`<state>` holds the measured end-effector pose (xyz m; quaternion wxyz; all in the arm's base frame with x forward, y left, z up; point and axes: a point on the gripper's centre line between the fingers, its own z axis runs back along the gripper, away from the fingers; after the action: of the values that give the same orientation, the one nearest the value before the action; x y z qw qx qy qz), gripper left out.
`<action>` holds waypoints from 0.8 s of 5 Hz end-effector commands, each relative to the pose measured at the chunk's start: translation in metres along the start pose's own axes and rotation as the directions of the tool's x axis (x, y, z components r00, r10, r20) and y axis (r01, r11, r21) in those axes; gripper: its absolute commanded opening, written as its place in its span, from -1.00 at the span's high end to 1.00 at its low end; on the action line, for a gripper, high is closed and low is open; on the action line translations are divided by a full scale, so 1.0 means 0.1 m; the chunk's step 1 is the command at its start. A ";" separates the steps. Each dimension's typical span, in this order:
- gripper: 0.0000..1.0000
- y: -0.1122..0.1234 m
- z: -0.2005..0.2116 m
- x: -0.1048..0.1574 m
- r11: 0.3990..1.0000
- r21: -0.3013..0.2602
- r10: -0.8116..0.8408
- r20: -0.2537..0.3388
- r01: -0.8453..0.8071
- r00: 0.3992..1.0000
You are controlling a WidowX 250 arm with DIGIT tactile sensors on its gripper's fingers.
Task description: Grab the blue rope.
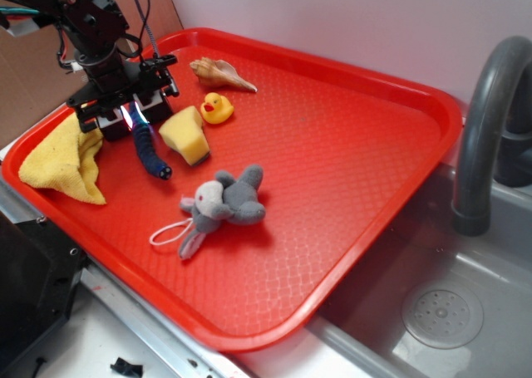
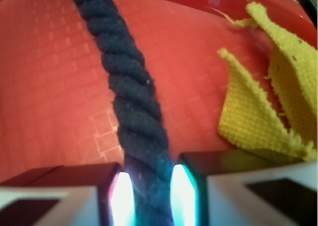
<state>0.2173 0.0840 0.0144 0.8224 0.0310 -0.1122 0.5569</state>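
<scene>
From my remote station, the exterior view gave me the whole layout: a grey sink basin (image 1: 465, 295) with its dark curved faucet (image 1: 486, 129) at the right, and a big red tray (image 1: 349, 145) lying partly over the basin's left edge. The black arm (image 1: 87, 21) came down over the tray's far left corner, beside a crumpled yellow cloth (image 1: 62, 162). Below the arm, the gripper (image 1: 135, 116) sat on the middle part of the blue rope (image 1: 150, 154), whose free blunt end reached toward the tray's middle, just beside a yellow sponge (image 1: 187, 135). Nearer the front lay a grey plush toy (image 1: 226, 202) with a thin white string loop (image 1: 170, 234), and toward the back sat a small yellow rubber duck (image 1: 216, 107) and a tan seashell (image 1: 220, 75). From that distance I could not judge how tightly the fingers met the rope. The wrist view settled it: the two fingers (image 2: 119, 196) stood close together with the blue rope (image 2: 131, 102) squeezed between them, its twisted strands touching both glowing inner faces, so the gripper (image 2: 147, 196) was narrowed down and clamped onto the cord. That view also showed the rope running away across the tray's textured floor (image 2: 49, 87) and the cloth's frayed edges (image 2: 268, 102) to the right, apart from the rope, but none of the toys or the sink.
</scene>
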 end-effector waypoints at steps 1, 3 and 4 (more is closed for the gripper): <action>1.00 -0.17 0.76 0.02 0.961 -0.086 -0.265 -0.002 0.264 0.964; 1.00 -0.31 1.75 -0.41 0.786 -0.314 -0.585 -0.099 0.532 0.805; 1.00 -0.23 2.17 -0.60 0.709 -0.355 -0.674 -0.087 0.609 0.734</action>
<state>0.1902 -0.0333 0.2018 0.9680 -0.1113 -0.0714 0.2135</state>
